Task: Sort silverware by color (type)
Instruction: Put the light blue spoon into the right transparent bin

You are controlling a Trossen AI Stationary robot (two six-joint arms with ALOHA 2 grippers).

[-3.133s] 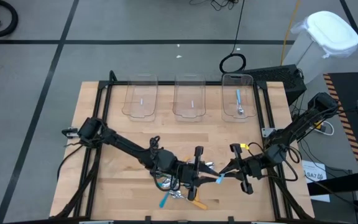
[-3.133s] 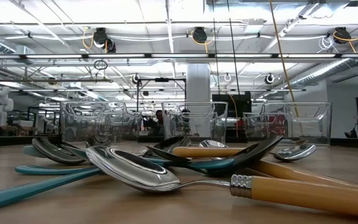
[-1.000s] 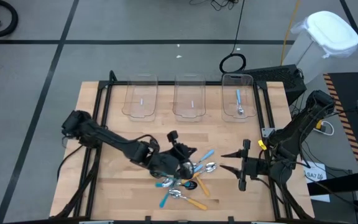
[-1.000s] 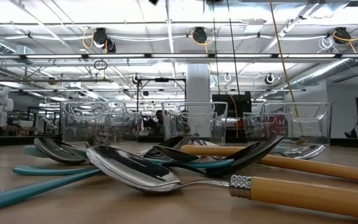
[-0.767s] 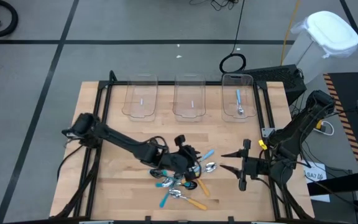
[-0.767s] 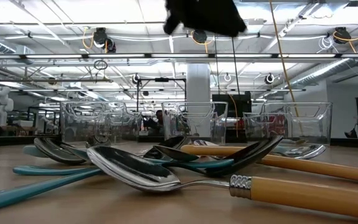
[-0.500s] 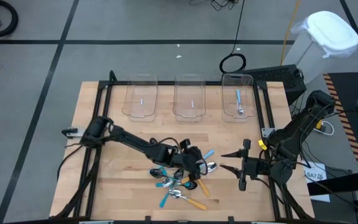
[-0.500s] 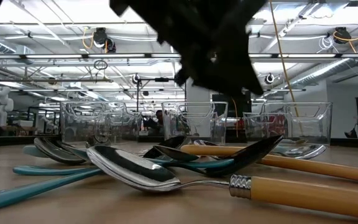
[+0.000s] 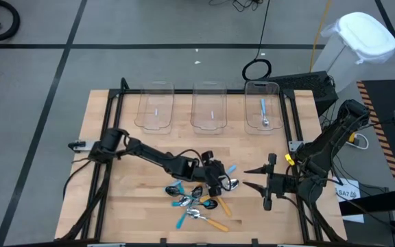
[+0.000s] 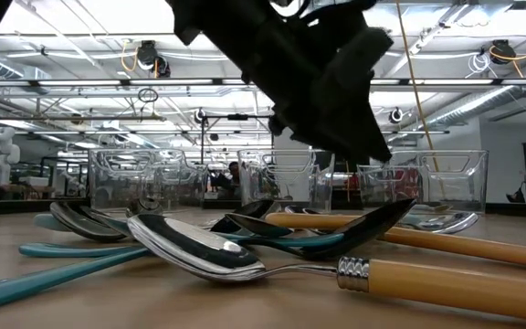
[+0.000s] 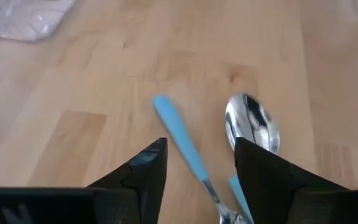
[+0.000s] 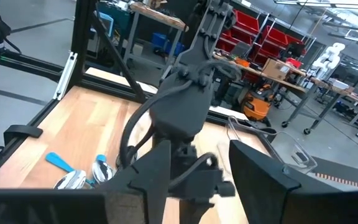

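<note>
Wooden table [image 9: 129, 206] seen from above, with three clear plastic bins [image 9: 209, 107] in a row along the far edge; rightmost bin [image 9: 262, 106] holding one light-blue-handled spoon [image 9: 263, 112]. Heap of silverware [image 9: 201, 202] on the near middle of the table: teal, light-blue and orange handles crossing one another, some bowls black, some shiny silver. Left gripper [image 9: 219, 180] low over the far right edge of that heap, fingers [image 11: 143, 171] parted and holding nothing, with a light-blue handle [image 11: 180, 141] on the wood lying in the gap between them and a silver spoon bowl [image 11: 252, 122] just beside one finger. Right gripper [image 9: 247, 169] off to the right of the heap, hovering apart from it, fingers [image 12: 261, 170] spread and empty. From table height, orange-handled spoon [image 10: 354, 270] nearest, teal spoons [image 10: 53, 249] behind it, dark left arm [image 10: 290, 64] looming above
</note>
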